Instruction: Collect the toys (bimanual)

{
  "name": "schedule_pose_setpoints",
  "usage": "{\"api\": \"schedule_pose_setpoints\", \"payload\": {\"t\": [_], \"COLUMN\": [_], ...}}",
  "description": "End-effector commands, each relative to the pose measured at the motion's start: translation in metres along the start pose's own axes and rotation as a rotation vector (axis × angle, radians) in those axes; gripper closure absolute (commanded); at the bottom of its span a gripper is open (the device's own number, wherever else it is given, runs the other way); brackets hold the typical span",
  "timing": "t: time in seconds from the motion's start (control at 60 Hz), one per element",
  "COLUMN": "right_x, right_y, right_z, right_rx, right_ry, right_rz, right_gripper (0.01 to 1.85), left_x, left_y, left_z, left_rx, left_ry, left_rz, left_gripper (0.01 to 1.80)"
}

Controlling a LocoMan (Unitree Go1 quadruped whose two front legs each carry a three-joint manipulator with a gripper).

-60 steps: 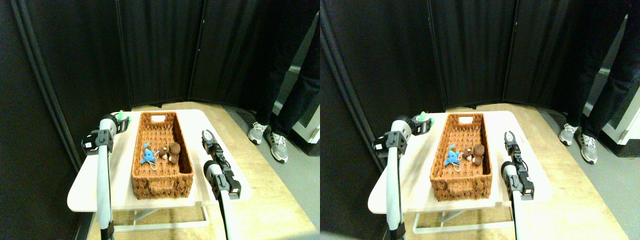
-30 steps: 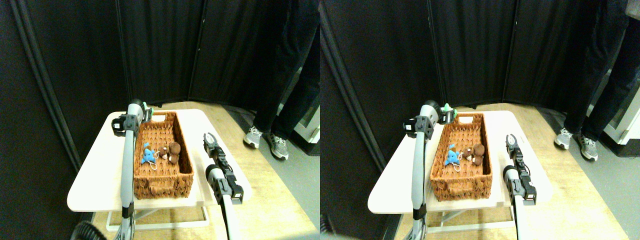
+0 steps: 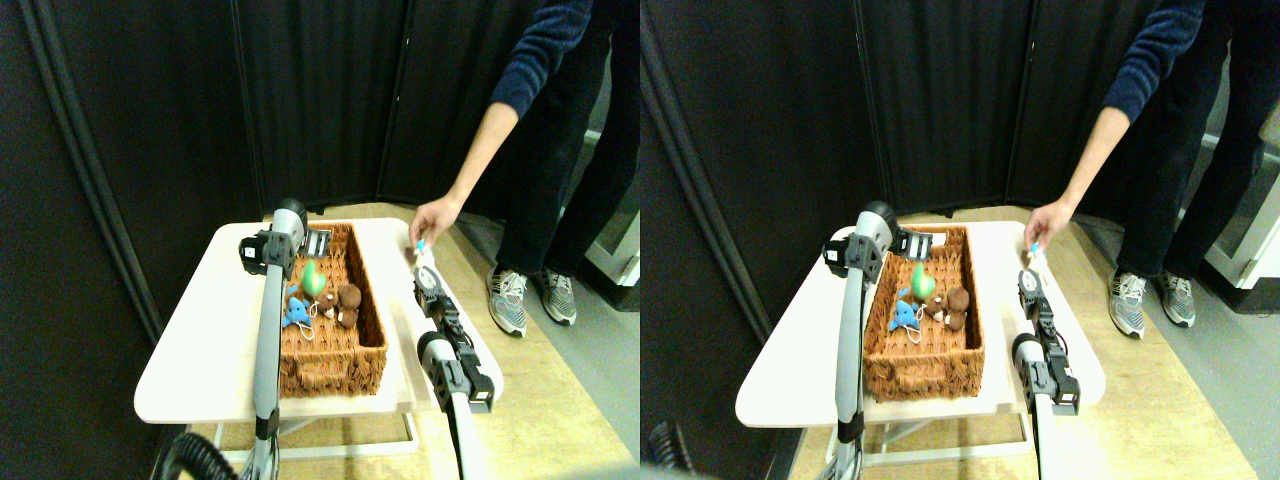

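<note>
Hovering over the far end of the long woven wicker basket (image 3: 325, 345), the left end effector (image 3: 316, 243) gapes empty; a green plush toy (image 3: 313, 279), blue plush toy (image 3: 294, 312) and brown plush toy (image 3: 346, 303) lie inside. Whether the right end effector (image 3: 427, 283) is open or closed I cannot tell; a person's hand (image 3: 432, 220) holds a tiny toy above it.
</note>
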Motion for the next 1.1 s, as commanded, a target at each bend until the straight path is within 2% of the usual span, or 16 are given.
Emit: {"api": "schedule_pose_setpoints", "payload": {"t": [0.017,0.1,0.183,0.2,0.233,0.267,0.317,0.45,0.483,0.533,0.65,0.717,0.85,0.933,1.017,1.1], "right_x": [0.001,0.001,0.000,0.000,0.000,0.000,0.000,0.001,0.001,0.002,0.004,0.004,0.006,0.008,0.007,0.009], "right_y": [0.004,0.004,0.004,0.005,0.005,0.005,0.004,0.004,0.004,0.004,0.004,0.004,0.004,0.003,0.003,0.000], "right_z": [-0.001,-0.001,0.000,0.001,0.001,0.001,0.002,0.004,0.005,0.005,0.005,0.005,0.004,0.003,0.001,-0.002], "right_rx": [-0.011,-0.006,0.005,0.004,0.004,0.007,0.017,0.005,0.003,-0.001,0.000,0.005,0.018,0.025,0.030,0.034], "right_ry": [0.002,0.002,0.008,0.003,0.003,0.001,0.007,0.014,0.016,0.018,0.036,0.037,0.048,0.081,0.122,0.179], "right_rz": [0.031,0.026,0.016,0.012,0.012,0.015,0.019,0.022,0.023,0.013,0.014,0.007,-0.014,-0.016,-0.081,-0.096], "right_gripper": [1.85,1.85,1.85,1.85,1.85,1.85,1.85,1.85,1.85,1.85,1.85,1.85,1.85,1.85,1.85,1.82], "left_x": [-0.004,-0.006,-0.010,-0.013,-0.013,-0.019,-0.022,-0.034,-0.036,-0.045,-0.051,-0.051,-0.052,-0.050,-0.048,-0.045], "left_y": [-0.003,-0.002,-0.001,0.000,0.000,0.002,0.007,0.024,0.026,0.039,0.060,0.074,0.099,0.114,0.129,0.139], "left_z": [0.002,0.006,0.012,0.019,0.019,0.031,0.045,0.076,0.078,0.092,0.102,0.108,0.111,0.109,0.104,0.101], "left_rx": [0.003,-0.023,-0.024,-0.010,-0.010,0.010,0.028,0.085,0.090,0.095,0.153,0.142,0.150,0.134,0.097,0.106], "left_ry": [-0.004,-0.009,-0.051,-0.071,-0.071,-0.101,-0.108,-0.179,-0.188,-0.235,-0.297,-0.287,-0.351,-0.367,-0.415,-0.428], "left_rz": [-0.010,-0.019,-0.032,-0.043,-0.043,-0.068,-0.086,-0.084,-0.079,-0.058,-0.022,-0.020,0.010,0.006,0.022,0.041], "left_gripper": [0.76,0.82,0.92,1.07,1.07,1.49,1.80,1.80,1.80,1.80,1.80,1.80,1.80,1.80,1.80,1.80]}}
